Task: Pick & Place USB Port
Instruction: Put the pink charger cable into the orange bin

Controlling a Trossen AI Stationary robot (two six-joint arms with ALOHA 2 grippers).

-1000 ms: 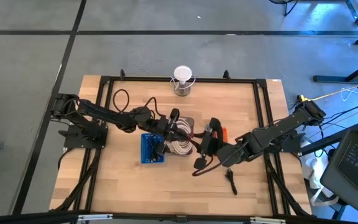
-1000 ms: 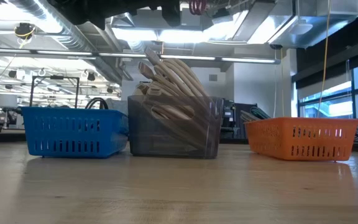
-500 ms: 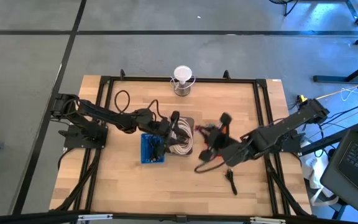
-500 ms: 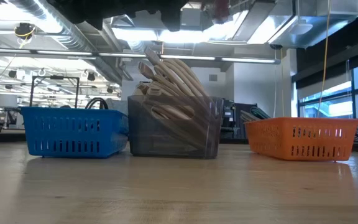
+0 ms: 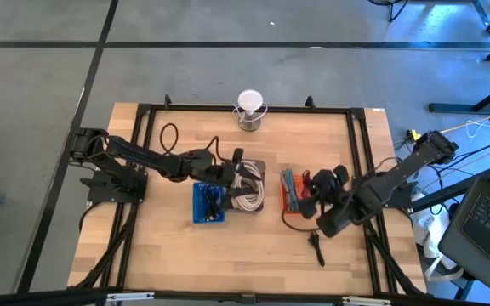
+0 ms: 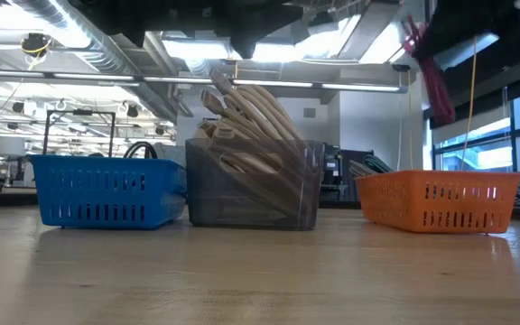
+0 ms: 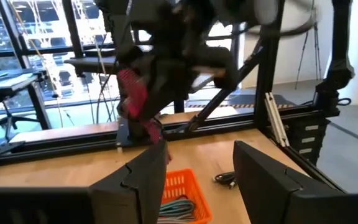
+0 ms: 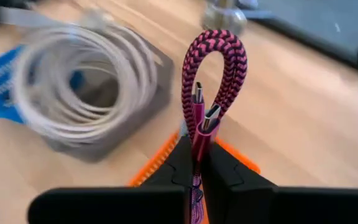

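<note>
My right hand [image 8: 194, 163], pinched on the pink braided USB cable [image 8: 211, 81], has swung away from the grey bin [image 5: 247, 189] of coiled white cables and now hangs above the orange basket [image 5: 293, 190], with the cable looped and its plugs showing. My left hand [image 7: 197, 180], a second ago pressed together, now stands spread over the grey bin, holding nothing. By my judgement the pick is done; what remains is lowering into the orange basket on the bench [image 5: 177, 246] and letting go.
</note>
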